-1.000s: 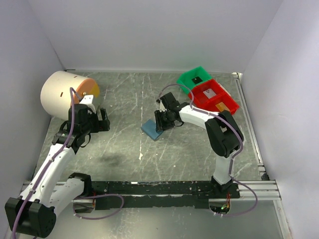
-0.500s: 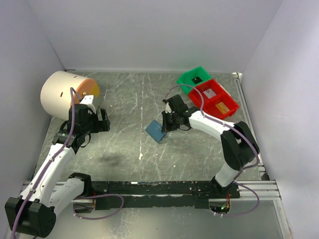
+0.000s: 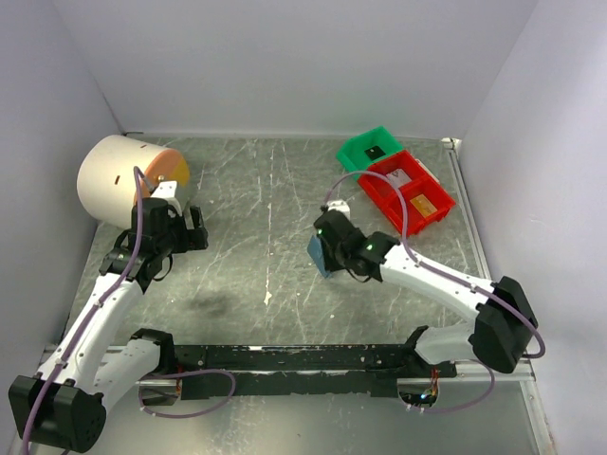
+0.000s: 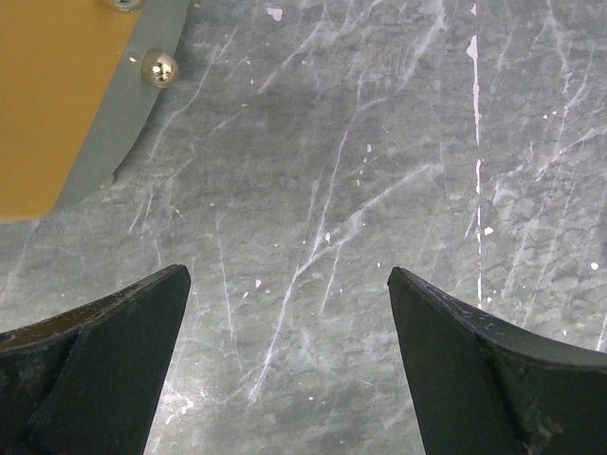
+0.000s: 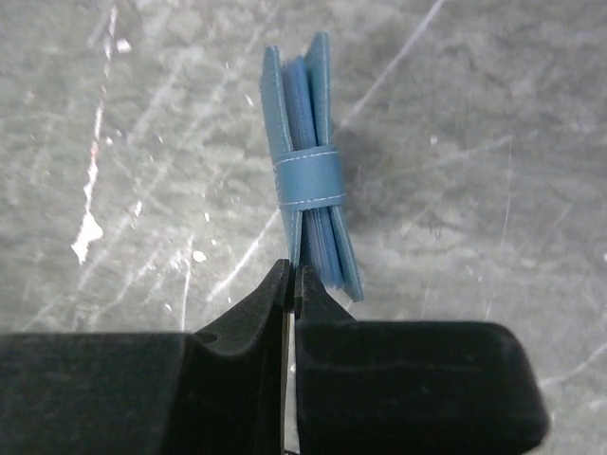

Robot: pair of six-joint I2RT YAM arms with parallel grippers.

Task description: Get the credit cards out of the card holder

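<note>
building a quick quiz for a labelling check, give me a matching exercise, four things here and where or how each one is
Things:
1 card holder
2 left gripper
3 green bin
4 cream drum

States:
a back left
b back right, behind the red bin
c open above the table
d pinched by the right gripper

Pairs: 1-d, 2-c, 3-b, 4-a

The left gripper [image 4: 287,284] gapes wide apart; the right gripper [image 5: 292,280] is pinched tight.
</note>
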